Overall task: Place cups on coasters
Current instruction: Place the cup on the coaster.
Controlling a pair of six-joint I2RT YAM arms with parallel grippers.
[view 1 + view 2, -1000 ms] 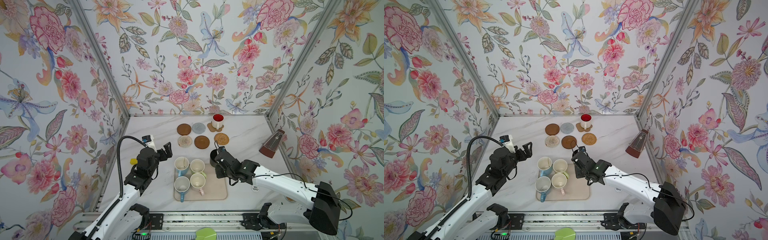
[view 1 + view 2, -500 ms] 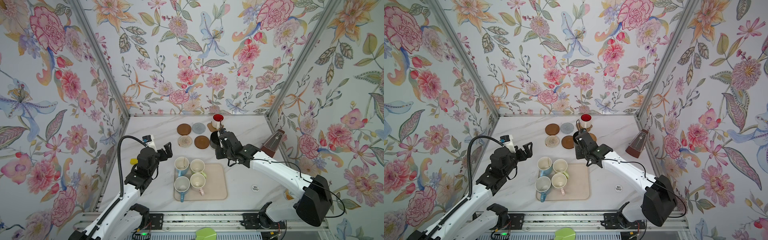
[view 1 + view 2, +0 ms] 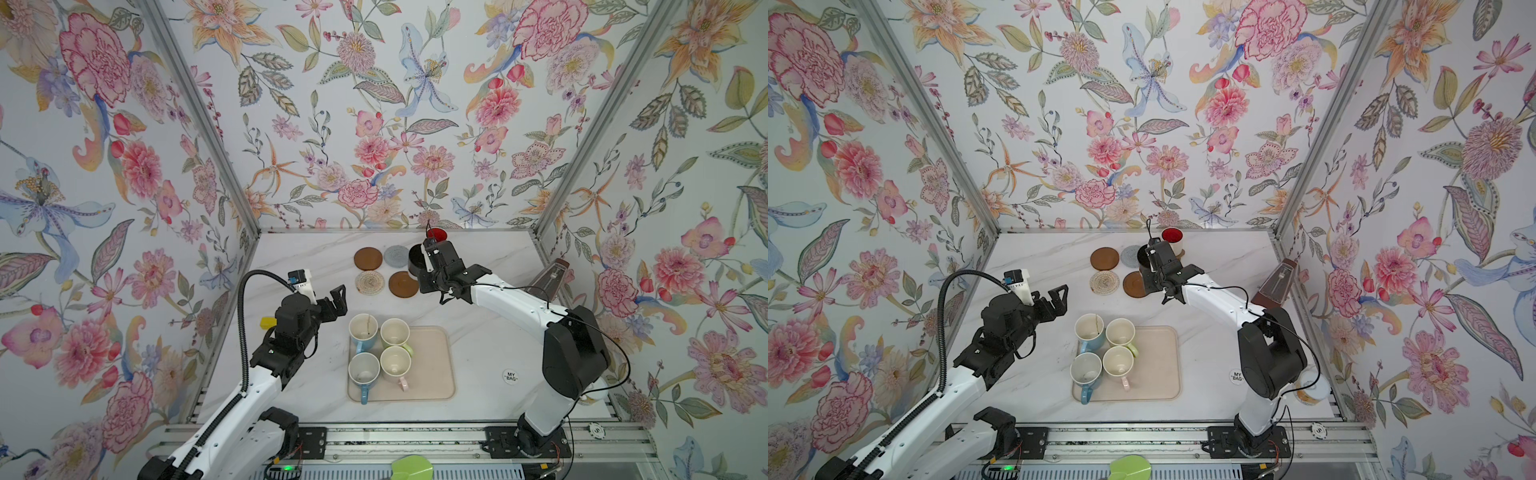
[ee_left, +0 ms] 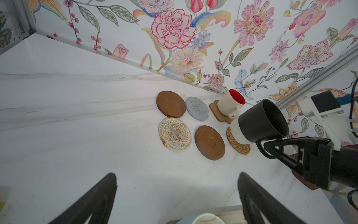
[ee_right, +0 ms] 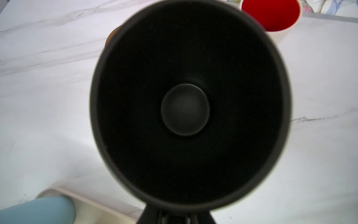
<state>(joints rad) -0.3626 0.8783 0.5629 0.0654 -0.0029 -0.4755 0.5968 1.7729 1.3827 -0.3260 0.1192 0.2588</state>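
My right gripper (image 3: 430, 266) is shut on the handle of the black cup (image 3: 415, 259), which hangs tilted over the front brown disc (image 4: 239, 144). The black cup (image 5: 186, 108) fills the right wrist view. Just behind it, the white cup with red inside (image 4: 230, 105) stands on the tan flower coaster (image 4: 217, 113). Two brown discs (image 4: 171, 103) (image 4: 209, 142), a grey coaster (image 4: 197, 108) and a cream woven one (image 4: 175, 134) lie bare. Two light blue cups (image 3: 363, 330) (image 3: 364, 370), a green one (image 3: 395, 332) and a pink one (image 3: 395, 361) stand together. My left gripper (image 3: 336, 301) is open and empty, left of them.
The cups near the front sit on the left part of a beige tray (image 3: 432, 365). A brown metronome-like object (image 3: 548, 278) stands by the right wall. A "MY BAG" sticker (image 3: 510, 377) lies right of the tray. A small yellow block (image 3: 268, 322) sits at the left wall.
My right arm has carried the black cup from beside the tray back toward the coasters, over the front brown one. The left arm has not moved.
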